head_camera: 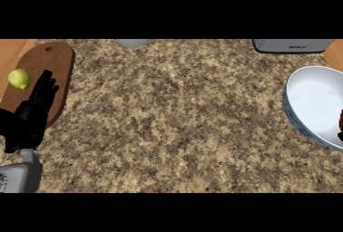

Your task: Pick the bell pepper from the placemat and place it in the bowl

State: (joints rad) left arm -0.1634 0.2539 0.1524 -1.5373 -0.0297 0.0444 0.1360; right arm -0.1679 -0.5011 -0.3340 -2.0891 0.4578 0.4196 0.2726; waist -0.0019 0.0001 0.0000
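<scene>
A speckled tan-and-brown granite countertop (174, 118) is seen from steeply above, evenly lit. Wood surfaces are glimpsed at the upper corners, while a grey appliance (292, 45) and a pale object (134, 42) are cut off by the far edge.

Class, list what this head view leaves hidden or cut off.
- Right hand: only a dark sliver at the right edge over the bowl; its fingers and any load are cut off.
- Bowl: right part cut off.
- Grey objects and: cut off by the top edge, unidentifiable.
- Left hand: covers part of the placemat.
</scene>
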